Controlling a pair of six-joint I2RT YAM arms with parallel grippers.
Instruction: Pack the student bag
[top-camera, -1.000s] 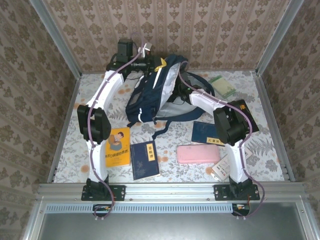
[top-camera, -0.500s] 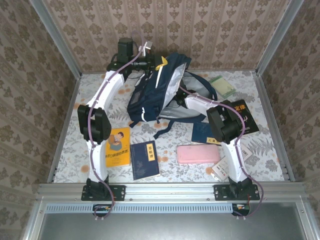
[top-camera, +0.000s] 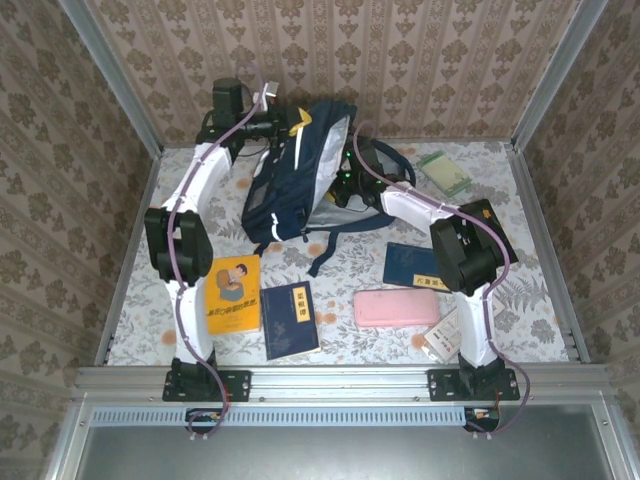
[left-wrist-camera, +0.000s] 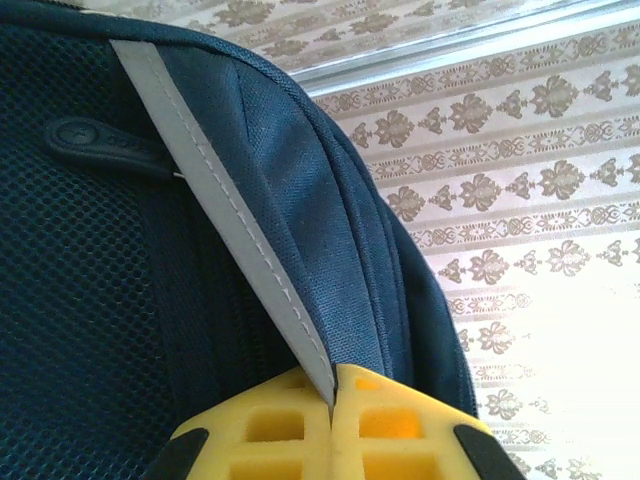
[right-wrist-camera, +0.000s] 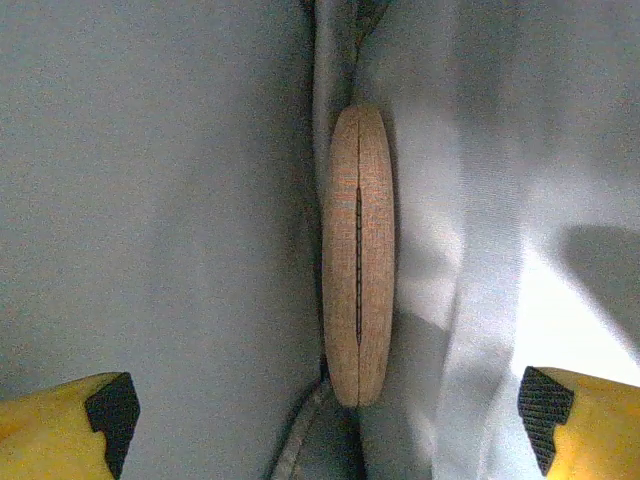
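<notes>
The student bag (top-camera: 272, 195) stood propped up toward 12 o'clock on the table (top-camera: 530, 300). It was a big navy fabric pack with a white reflective stripe down its side, dark straps trailing toward 5 o'clock, and its mouth gaping to show pale grey lining. From the left wrist, its weave, a mesh panel and a dark zip pull showed close up.

The left gripper (top-camera: 296, 123) sat at the bag's 12 o'clock edge, its yellow fingers pinched tight on the striped seam. The right gripper (top-camera: 342, 188) reached in from the bag's 3 o'clock, its fingers spread wide and holding nothing.

On the table lay a navy book (top-camera: 290, 320) at 6 o'clock of the bag, an orange book (top-camera: 233, 293) at 7 and a pink case (top-camera: 396, 308) at 5.

Inside, a thin wooden piece (right-wrist-camera: 358, 255) stood on edge against the lining, between the right fingers but touching neither.
</notes>
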